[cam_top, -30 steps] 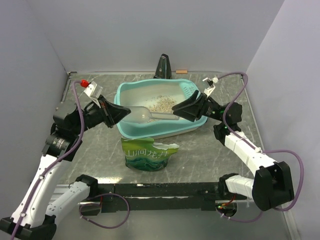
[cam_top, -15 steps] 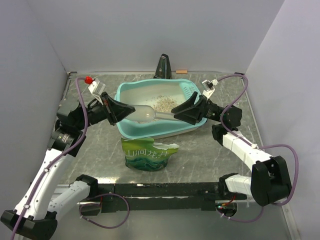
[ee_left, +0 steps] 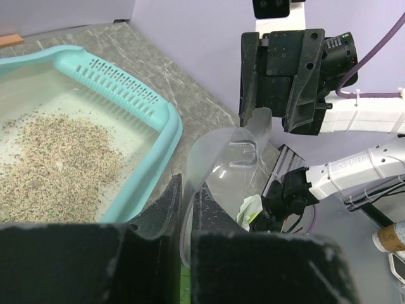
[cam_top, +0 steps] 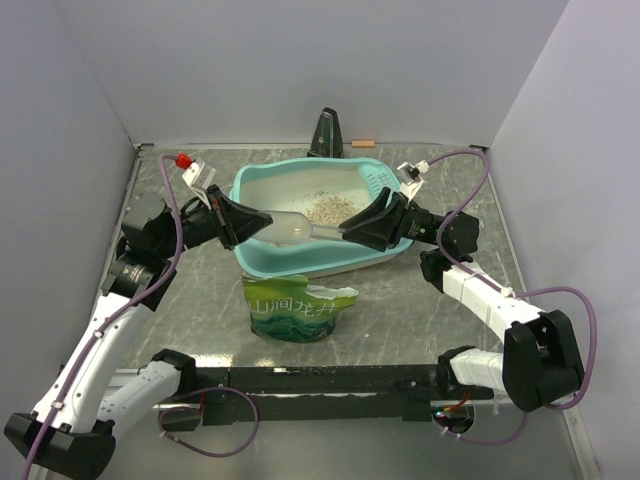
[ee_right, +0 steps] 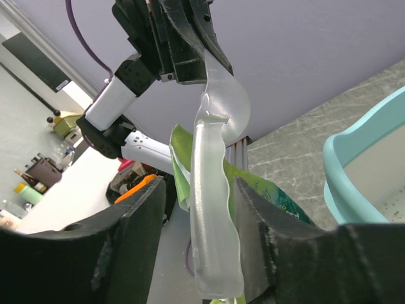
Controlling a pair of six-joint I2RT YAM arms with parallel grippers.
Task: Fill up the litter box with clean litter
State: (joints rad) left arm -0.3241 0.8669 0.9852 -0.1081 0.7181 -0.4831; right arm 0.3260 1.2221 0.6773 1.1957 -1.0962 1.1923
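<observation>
The litter box (cam_top: 262,262) sits in the middle of the tabletop (cam_top: 190,290). Its long side runs left to right, and the end with the slots points to the right and a little to the back. The litter (cam_top: 325,208) is a flat, speckled heap inside the box, past the middle and close to the slotted end. A clear scoop (cam_top: 295,230) hangs over the near side of the box. It also lies left to right, with its round bowl to the left and its handle to the right. The left tool (cam_top: 255,222) is at the near left corner of the box and is closed tight on the edge of the scoop's bowl. From the left wrist, its two black fingers (ee_left: 166,199) sit close together with the clear plastic pinched between them. The right tool (cam_top: 350,230) is over the near right part of the box, with the scoop's handle between its fingers (ee_right: 253,215). A gap shows on one side of the handle, so this tool is not squeezing it yet. The litter lies just behind the scoop, between the two tools and farther from the arms. A green bag (cam_top: 298,310) stands on the tabletop just in front of the box.
</observation>
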